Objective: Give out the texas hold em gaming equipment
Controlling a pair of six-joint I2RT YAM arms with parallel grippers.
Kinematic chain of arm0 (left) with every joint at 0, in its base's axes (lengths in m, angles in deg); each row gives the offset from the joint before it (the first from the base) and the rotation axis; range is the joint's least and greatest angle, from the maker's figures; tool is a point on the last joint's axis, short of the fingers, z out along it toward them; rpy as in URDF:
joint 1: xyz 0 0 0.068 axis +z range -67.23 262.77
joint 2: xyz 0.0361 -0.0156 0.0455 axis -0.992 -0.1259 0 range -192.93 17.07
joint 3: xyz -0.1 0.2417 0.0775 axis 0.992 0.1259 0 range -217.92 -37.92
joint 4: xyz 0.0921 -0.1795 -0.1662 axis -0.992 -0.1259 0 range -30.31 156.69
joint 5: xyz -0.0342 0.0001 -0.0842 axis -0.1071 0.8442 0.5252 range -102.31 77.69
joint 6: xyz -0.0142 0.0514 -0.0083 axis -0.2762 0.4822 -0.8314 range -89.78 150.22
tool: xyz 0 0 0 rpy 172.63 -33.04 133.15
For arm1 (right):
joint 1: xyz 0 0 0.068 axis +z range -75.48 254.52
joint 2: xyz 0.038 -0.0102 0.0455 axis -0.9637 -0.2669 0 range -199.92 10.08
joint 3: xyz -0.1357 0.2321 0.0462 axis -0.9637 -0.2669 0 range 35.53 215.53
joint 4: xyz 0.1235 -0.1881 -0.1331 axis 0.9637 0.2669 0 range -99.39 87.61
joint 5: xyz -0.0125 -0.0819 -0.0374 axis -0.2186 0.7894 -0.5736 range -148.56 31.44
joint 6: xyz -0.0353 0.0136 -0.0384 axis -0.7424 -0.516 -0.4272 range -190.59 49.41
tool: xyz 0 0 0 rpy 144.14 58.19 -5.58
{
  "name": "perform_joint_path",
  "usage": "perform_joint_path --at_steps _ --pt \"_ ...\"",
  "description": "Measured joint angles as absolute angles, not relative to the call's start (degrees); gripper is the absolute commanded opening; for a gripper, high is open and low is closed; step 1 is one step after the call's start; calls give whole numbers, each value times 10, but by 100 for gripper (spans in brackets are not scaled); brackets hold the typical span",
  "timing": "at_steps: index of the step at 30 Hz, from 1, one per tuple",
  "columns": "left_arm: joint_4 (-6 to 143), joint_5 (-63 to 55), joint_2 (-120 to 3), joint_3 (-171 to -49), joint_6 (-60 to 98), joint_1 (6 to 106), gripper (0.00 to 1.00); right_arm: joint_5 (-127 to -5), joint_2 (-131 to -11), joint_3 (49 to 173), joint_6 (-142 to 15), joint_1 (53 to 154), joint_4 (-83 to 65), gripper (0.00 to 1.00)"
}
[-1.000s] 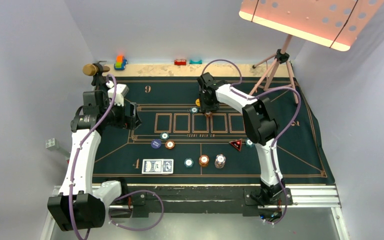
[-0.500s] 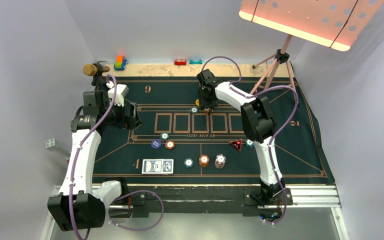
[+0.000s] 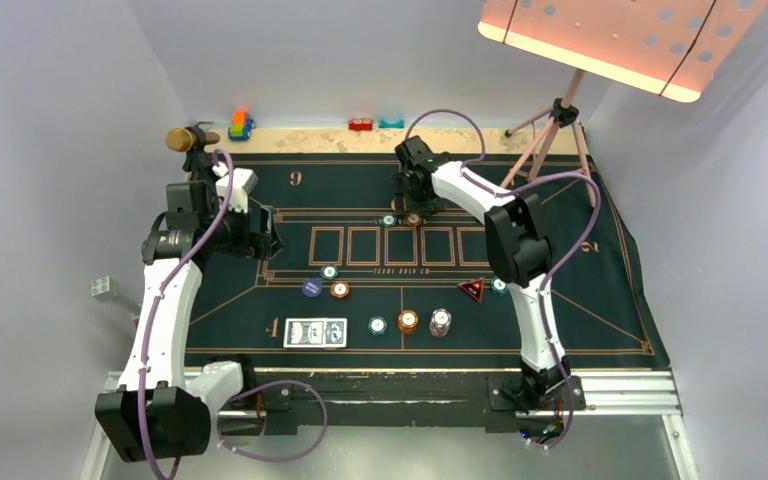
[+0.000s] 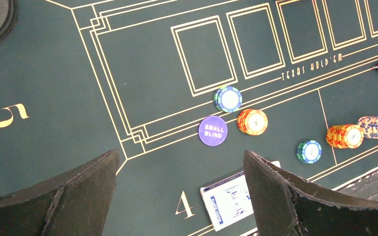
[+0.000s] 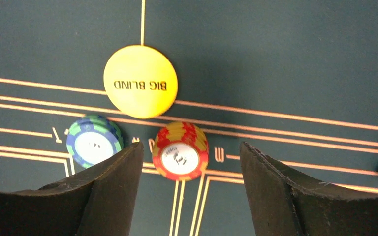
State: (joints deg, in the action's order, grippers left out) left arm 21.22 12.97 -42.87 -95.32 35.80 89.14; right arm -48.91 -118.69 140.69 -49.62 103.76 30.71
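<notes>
The right pincer (image 5: 190, 152) holds its jaws apart around one orange chip (image 5: 179, 151) lying free on the felt (image 5: 285, 49), beside one teal chip (image 5: 94, 141) and one yellow disc (image 5: 140, 81), while the left pincer (image 4: 180, 155), spread wide and empty, hovers above one dark blue disc (image 4: 212, 131) and what look like two cards (image 3: 315, 332).

A gold-headed microphone (image 3: 182, 138) on a black stand is standing at the far left corner of the dark green felt mat (image 3: 600, 300). Along the pale wooden counter (image 3: 300, 139) strip beyond the mat, a stacked orange, green and blue toy block (image 3: 240, 124) is sitting near the microphone, while a small red block (image 3: 361, 124) and a teal block (image 3: 392, 123) are lying side by side further right. A pinkish tripod (image 3: 555, 130) is holding up a glowing perforated panel (image 3: 620, 35) at the far right. A small white brick (image 3: 105, 289) is lying off the mat on the left.
</notes>
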Motion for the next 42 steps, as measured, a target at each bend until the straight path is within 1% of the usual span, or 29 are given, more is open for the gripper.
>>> perform_joint_path --at_steps 3,6,9,12,17,20,24,28,32,36,40,42 --pt "212 130 -429 -953 358 891 100 -482 -1155 1381 -496 1042 306 82" --pt "212 130 -429 -953 358 891 100 -470 -1077 1310 -496 1057 305 86" --pt "212 130 -429 -953 358 891 100 -466 -992 1237 -496 1095 299 90" --pt "212 130 -429 -953 358 891 100 -473 -920 1166 -492 1161 286 92" --pt "212 130 -429 -953 358 891 100 -516 -877 1076 -490 1245 272 94" --pt "212 130 -429 -953 358 891 100 -548 -875 1032 -487 1256 267 95" --pt "212 129 -424 -952 358 891 100 -562 -875 989 -485 1266 267 95" --pt "212 130 -422 -952 358 891 100 -567 -875 970 -483 1278 265 94" --pt "212 130 -422 -952 358 891 100 -569 -875 969 -483 1285 261 91" --pt "212 130 -422 -952 358 891 100 -569 -875 969 -485 1287 260 84" --pt "212 129 -422 -952 358 891 100 -571 -875 969 -488 1289 261 73" --pt "212 129 -422 -952 358 891 100 -571 -875 969 -490 1290 264 72"
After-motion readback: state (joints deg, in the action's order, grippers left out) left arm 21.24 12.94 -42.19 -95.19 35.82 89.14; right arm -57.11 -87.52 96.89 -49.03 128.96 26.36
